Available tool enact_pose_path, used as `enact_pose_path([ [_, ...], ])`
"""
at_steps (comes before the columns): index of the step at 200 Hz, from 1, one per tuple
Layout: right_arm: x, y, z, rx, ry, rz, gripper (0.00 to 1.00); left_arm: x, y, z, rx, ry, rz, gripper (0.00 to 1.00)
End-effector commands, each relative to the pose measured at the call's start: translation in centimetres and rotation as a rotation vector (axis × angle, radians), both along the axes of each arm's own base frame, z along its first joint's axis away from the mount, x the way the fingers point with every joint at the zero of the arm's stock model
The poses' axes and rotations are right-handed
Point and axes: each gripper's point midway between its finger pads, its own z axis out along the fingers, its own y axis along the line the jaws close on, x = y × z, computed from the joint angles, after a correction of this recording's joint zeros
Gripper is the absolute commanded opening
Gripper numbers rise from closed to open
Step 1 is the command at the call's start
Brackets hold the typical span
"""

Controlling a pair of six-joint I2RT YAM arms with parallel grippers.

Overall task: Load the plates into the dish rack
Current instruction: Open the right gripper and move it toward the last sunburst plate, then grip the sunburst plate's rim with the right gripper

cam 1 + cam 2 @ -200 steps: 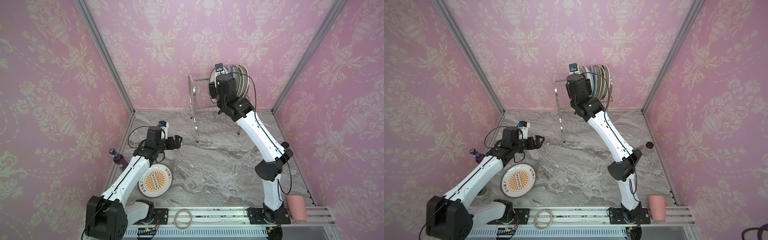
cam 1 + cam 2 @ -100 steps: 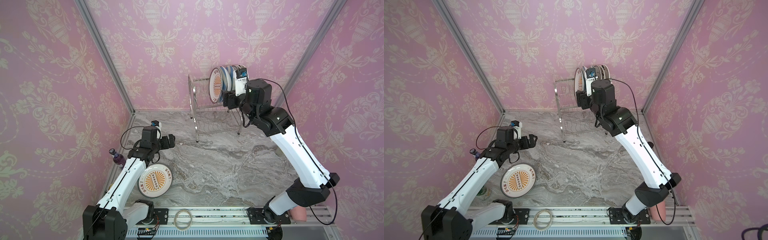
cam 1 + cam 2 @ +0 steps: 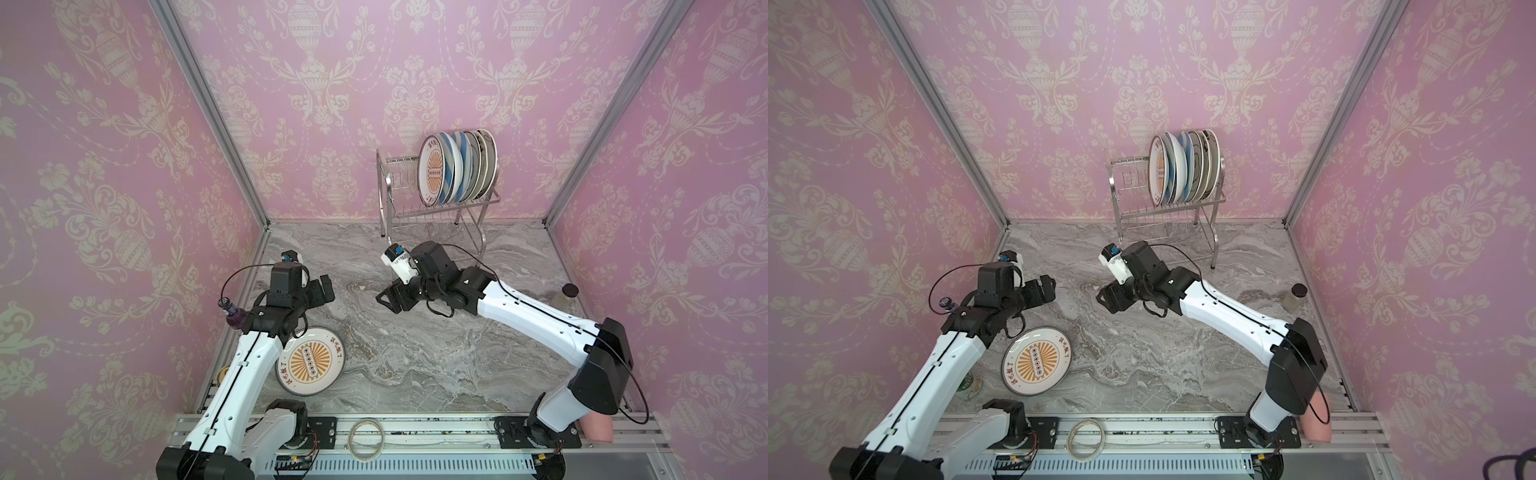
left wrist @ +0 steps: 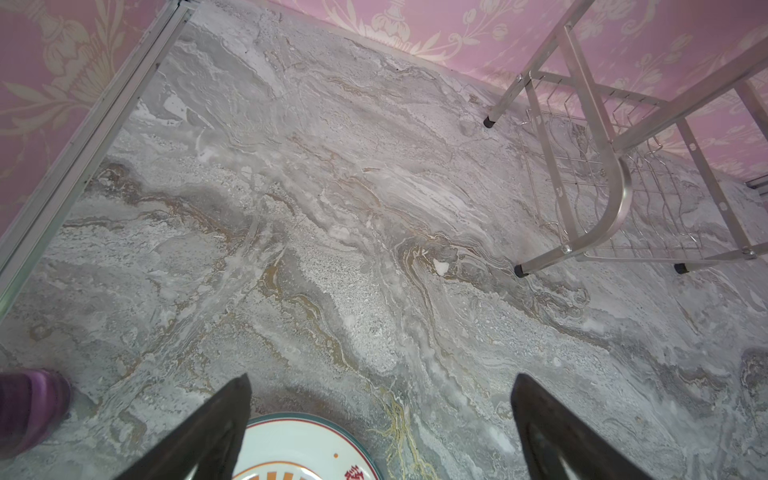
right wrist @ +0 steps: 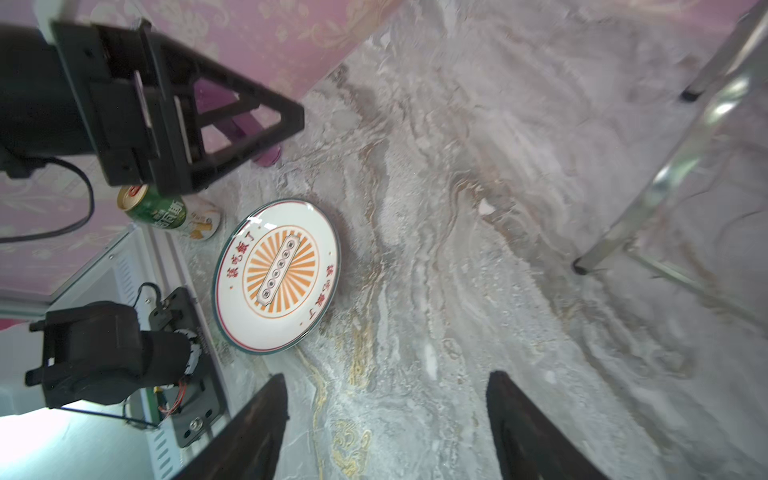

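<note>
One plate point(image 3: 311, 360) on table point(image 3: 415, 353) | several plates point(image 3: 457, 168) in dish rack point(image 3: 390, 183) | left gripper point(image 4: 382, 376), right gripper point(image 5: 388, 375): jaws spread, empty

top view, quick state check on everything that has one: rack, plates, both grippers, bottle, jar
dish rack, upright, upper shelf loaded
racked plates, on edge in a row
loose sunburst plate, flat, face up on the table, not gripped
left gripper, jaws open, empty
right gripper, jaws open, empty
purple bottle, upright, capped
jar, upright, lid on
</note>
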Motion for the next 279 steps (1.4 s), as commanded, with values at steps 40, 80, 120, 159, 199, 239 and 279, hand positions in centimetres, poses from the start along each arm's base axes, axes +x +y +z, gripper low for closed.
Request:
enact_pose_path([
  [40,-4.9,7.0,-6.5,0.113,0.247,0.23,0.72,-1.6,1.0,-3.1,-0.171,0.086,0.075,0.99],
  [80,-5.8,10.3,-10.6,0.078,0.358,0.274,0.72,-1.3,1.1,-2.9,-0.19,0.086,0.055,0.99],
  [120,-6.7,13.0,-13.8,0.049,0.435,0.312,0.69,-1.7,2.1,-2.7,-0.201,0.084,0.075,0.99],
  [159,-6.4,13.5,-16.9,-0.012,0.47,0.301,0.66,-2.1,2.1,-2.5,-0.225,0.076,0.071,0.99],
  [199,-6.6,14.4,-17.8,-0.015,0.496,0.313,0.62,-2.2,2.1,-2.4,-0.228,0.071,0.064,0.99],
  [239,-6.2,14.6,-19.0,-0.026,0.516,0.279,0.54,-2.4,2.2,-2.3,-0.216,0.072,0.058,0.99],
  [279,-5.8,14.4,-20.9,-0.078,0.534,0.226,0.47,-2.4,2.2,-2.2,-0.216,0.068,0.057,0.99],
])
